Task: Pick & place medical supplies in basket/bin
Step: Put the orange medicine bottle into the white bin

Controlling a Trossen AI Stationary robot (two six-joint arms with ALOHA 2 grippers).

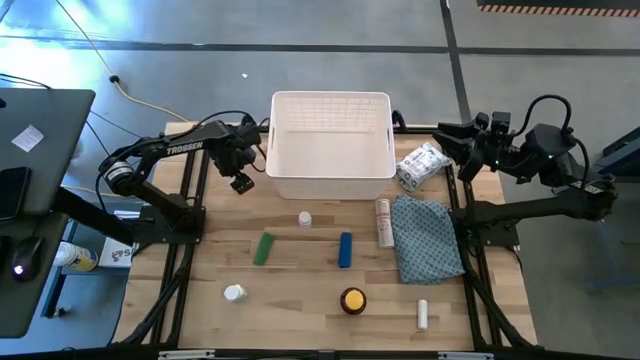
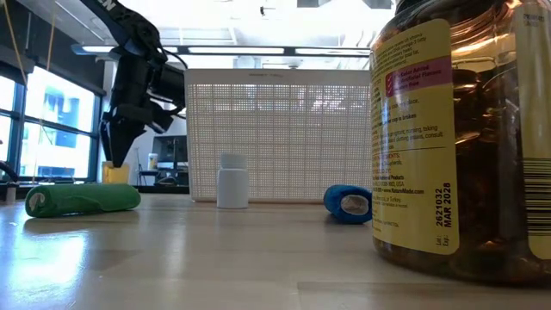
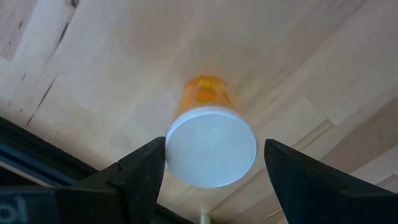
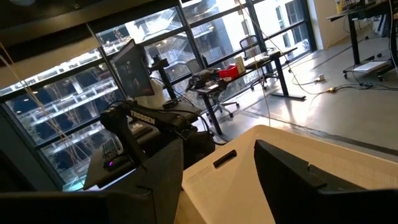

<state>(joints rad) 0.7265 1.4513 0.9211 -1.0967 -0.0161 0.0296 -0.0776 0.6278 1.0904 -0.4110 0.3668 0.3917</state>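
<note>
A: While the left gripper [image 1: 240, 180] hangs just off the bin's [image 1: 331, 185] near-left corner, how much room does it have?

B: Plenty. Bare table [image 1: 220, 250] runs out from under it toward the near edge, and the closest loose things are the small white pill bottle [image 1: 305, 218] and the green oblong piece [image 1: 263, 248], both a bit off toward the middle. The bin wall is right beside it though, so that side is tight.

A: And what's it carrying?

B: An orange bottle with a white cap [image 3: 211, 146], sitting between the two fingers [image 3: 140, 171] in the left wrist view, clear of the wood below.

A: Right side?

B: The right gripper [image 1: 450, 135] is parked up off the bin's far-right corner with its fingers spread apart, nothing between them. The crinkly white packet [image 1: 421, 165] lies just below it toward the near side, then the white tube [image 1: 383, 221] and the patterned cloth [image 1: 428, 238]. The blue piece [image 1: 345, 250] lies mid-table, and the amber bottle with yellow cap [image 1: 352, 300], the other pill bottle [image 1: 234, 293] and a small white tube [image 1: 422, 314] sit well away near the front edge.
</note>
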